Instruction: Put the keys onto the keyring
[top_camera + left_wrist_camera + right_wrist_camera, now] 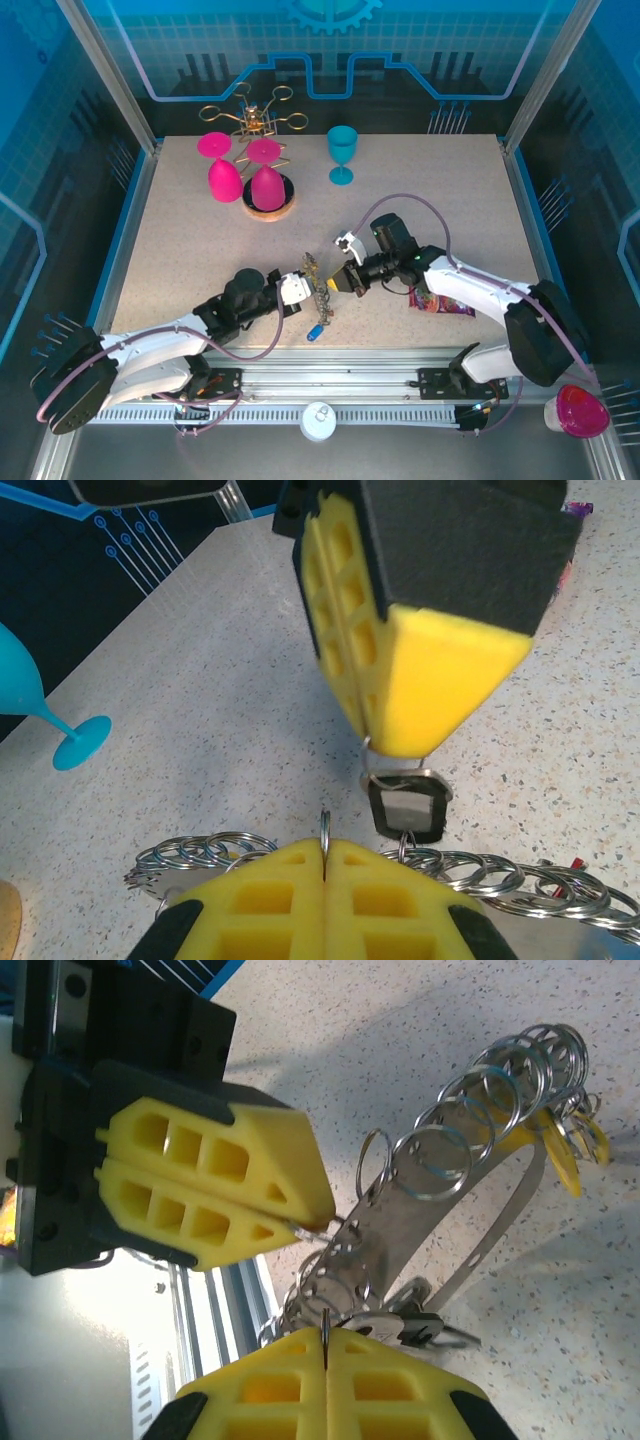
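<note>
Well behind on the desk [180, 240] stand pink goblets [222, 175], a teal goblet [342, 155] and a gold rack [255, 115]. A snack packet [440, 300] lies under the right arm. The keyring [420, 1220] sits between both arms. The left fingers [326, 872] are pressed together on one of its split rings. The right fingers [327, 1355] pinch another, with a black key [405, 810] hanging at their tips. A blue key [314, 332] lies near.

Two pink goblets [222, 175] [266, 182], one teal goblet [342, 150], one gold rack [255, 115], one keyring [320, 290].
</note>
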